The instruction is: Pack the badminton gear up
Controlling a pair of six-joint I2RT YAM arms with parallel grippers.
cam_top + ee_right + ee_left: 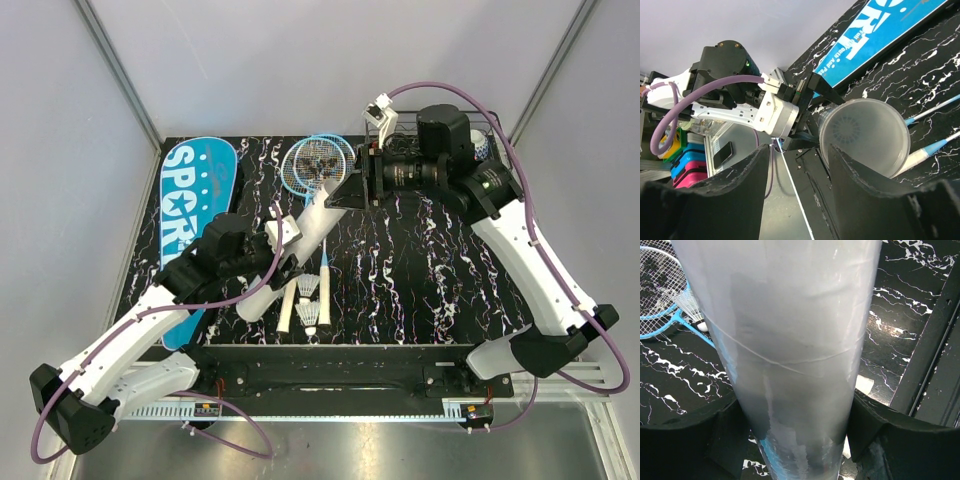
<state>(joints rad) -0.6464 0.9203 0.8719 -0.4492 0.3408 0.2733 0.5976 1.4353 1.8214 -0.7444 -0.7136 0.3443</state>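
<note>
My left gripper point(283, 250) is shut on the long white tube point(300, 245) and holds it tilted, its upper end toward the back right. In the left wrist view the tube point(790, 340) fills the space between the fingers point(885, 440). My right gripper point(352, 188) stands open right at the tube's upper end, with its fingers point(865, 200) closing. The tube's round mouth point(865, 135) faces the right wrist camera. Two blue-framed rackets point(315, 165) lie behind the tube, and two shuttlecocks point(309, 300) lie between their white handles. The teal SPORT bag point(195, 200) lies at the left.
A black wire rack with a ceramic cup point(480, 148) stands at the back right, behind the right arm. A black rail point(330, 365) runs along the table's near edge. Beyond the table edge, the right wrist view shows a phone point(722, 154) and coloured boxes point(680, 160).
</note>
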